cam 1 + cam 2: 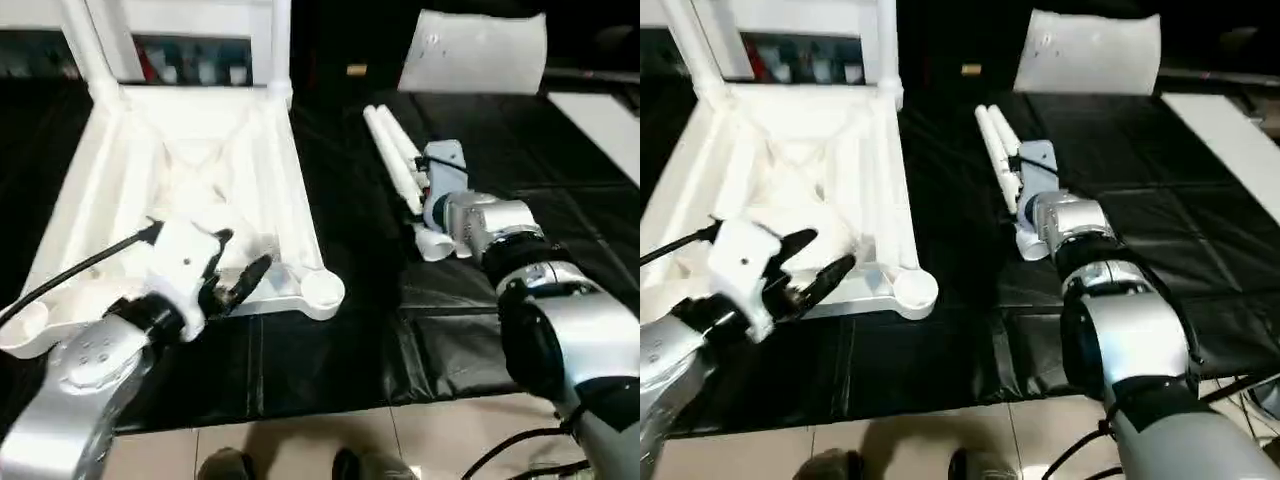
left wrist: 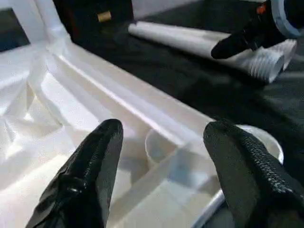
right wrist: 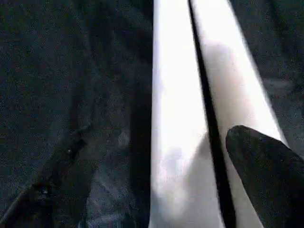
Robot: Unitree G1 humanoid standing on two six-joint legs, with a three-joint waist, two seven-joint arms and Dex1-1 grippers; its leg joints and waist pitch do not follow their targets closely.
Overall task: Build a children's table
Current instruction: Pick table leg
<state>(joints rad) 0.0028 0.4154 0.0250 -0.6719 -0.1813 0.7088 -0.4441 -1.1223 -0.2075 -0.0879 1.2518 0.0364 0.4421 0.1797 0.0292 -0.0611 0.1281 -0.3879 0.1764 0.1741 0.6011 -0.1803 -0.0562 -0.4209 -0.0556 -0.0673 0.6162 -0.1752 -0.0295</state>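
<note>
White plastic square tabletop (image 1: 200, 190) lies underside up on black-covered table, ribs and round corner sockets exposed, presumably so legs can go in from above. 2 white tapered tubular legs already stand in the far sockets, e.g. (image 1: 278, 45); near corner socket (image 1: 322, 288) is empty. Left gripper (image 1: 232, 282) hovers over the near rim at approx. 9 o'clock of that socket, fingers (image 2: 90, 175) apart, nothing between them; likely placed to steady the top. 2 loose white legs (image 1: 995, 150) lie side by side on the table at 3 o'clock of the tabletop, apart from it. Right gripper (image 1: 1025, 190) is down at their near ends, 1 black finger (image 3: 266, 175) over a leg; gripper is open. White sheet-like bag (image 1: 475, 50) lies at 12 o'clock of the loose legs. Judgement: approx. half built; next step is pickup of a loose leg.
</note>
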